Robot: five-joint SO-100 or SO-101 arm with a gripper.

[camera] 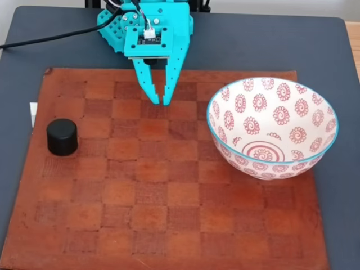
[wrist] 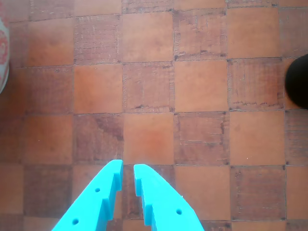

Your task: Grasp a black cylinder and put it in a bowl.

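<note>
In the fixed view the black cylinder (camera: 62, 136) stands upright on the left side of the checkered mat. The white bowl (camera: 273, 126) with red spiral motifs and a turquoise rim sits at the right, with nothing in it. My turquoise gripper (camera: 160, 102) hangs over the mat's far edge between them, fingers nearly together and holding nothing. The wrist view shows the gripper (wrist: 127, 169) pointing down at bare squares. There the cylinder (wrist: 299, 82) is cut by the right edge and a sliver of the bowl (wrist: 2, 53) shows at the left edge.
A brown leather checkerboard mat (camera: 169, 191) covers most of a dark grey table (camera: 253, 45). A black cable (camera: 45, 36) runs from the arm's base off to the left. A small white strip (camera: 32, 113) lies by the mat's left edge.
</note>
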